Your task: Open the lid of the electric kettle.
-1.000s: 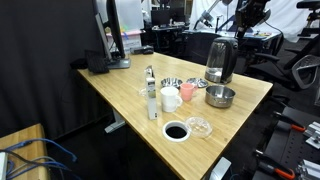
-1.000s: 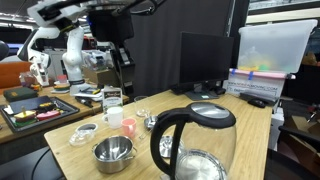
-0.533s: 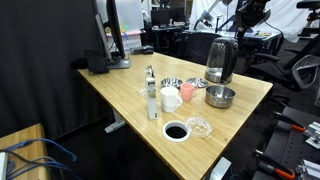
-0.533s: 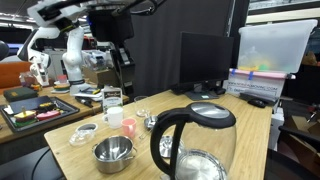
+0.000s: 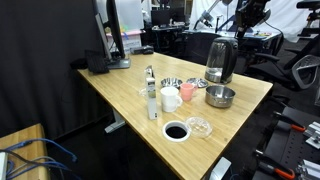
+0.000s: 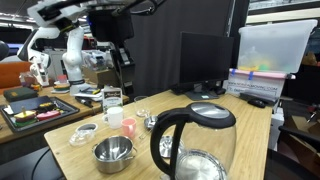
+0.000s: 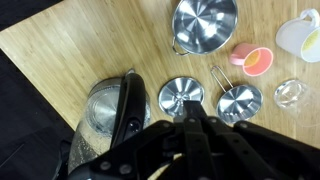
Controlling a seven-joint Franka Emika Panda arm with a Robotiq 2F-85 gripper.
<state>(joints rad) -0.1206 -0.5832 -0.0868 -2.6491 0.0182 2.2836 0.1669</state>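
One wooden table (image 5: 120, 85) carries everything. The electric kettle (image 6: 195, 150) is a clear glass jug with a black handle, standing upright near a table corner just beside the steel bowl (image 7: 205, 22). The lid (image 6: 208, 113) sits flat and closed on the kettle's top rim (dark, with a silvery sheen). The gripper (image 7: 190, 125) hangs high above the table, well apart from the kettle and touching nothing. In the wrist view its fingers look pressed together with nothing between them, and the kettle lies below and to the left of them. Past the bowl stand a white mug (image 7: 303, 35) and a pink cup (image 7: 255, 60). A small steel lid (image 7: 182, 96) and a wire-handled steel pan (image 7: 240, 100) sit side by side between kettle and mug.
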